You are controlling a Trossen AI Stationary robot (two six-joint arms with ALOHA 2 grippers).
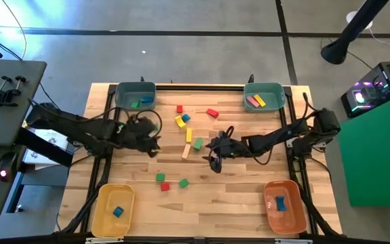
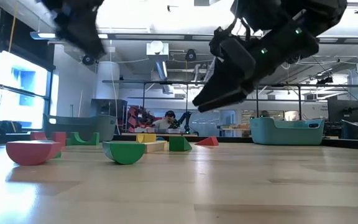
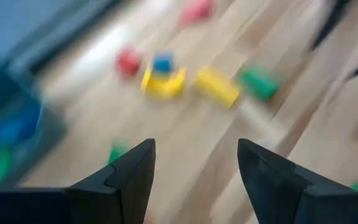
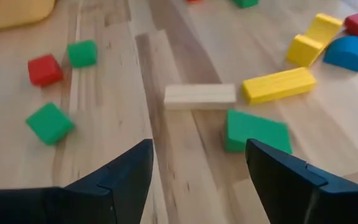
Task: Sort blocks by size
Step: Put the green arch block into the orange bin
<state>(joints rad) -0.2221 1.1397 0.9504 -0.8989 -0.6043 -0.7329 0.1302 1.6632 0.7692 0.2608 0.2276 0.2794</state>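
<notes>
Overhead, the left gripper point(image 1: 153, 144) hovers left of centre in the high view and the right gripper point(image 1: 215, 154) just right of centre, with the loose blocks scattered on the wooden table point(image 1: 249, 193) between them. The wrist views show the fingers: the left fingers point(image 3: 135, 171) stand apart with nothing between them, and the right fingers point(image 4: 129, 171) are likewise spread and empty. Past the right fingers lie a tan bar point(image 4: 199, 96), touching a yellow bar point(image 4: 278, 84), with a green wedge point(image 4: 255, 131) just beside them, and a red cube point(image 4: 44, 69) and two green cubes point(image 4: 81, 53) at the left of that frame. The high view shows the bins: a teal bin point(image 1: 122, 90) at upper left, another teal bin point(image 1: 276, 90) at upper right, a yellow bin point(image 1: 104, 211) at lower left and an orange bin point(image 1: 296, 203) at lower right, each holding sorted blocks. In the low view a red arch point(image 2: 32, 151) and a green arch point(image 2: 124, 151) lie nearest the camera.
</notes>
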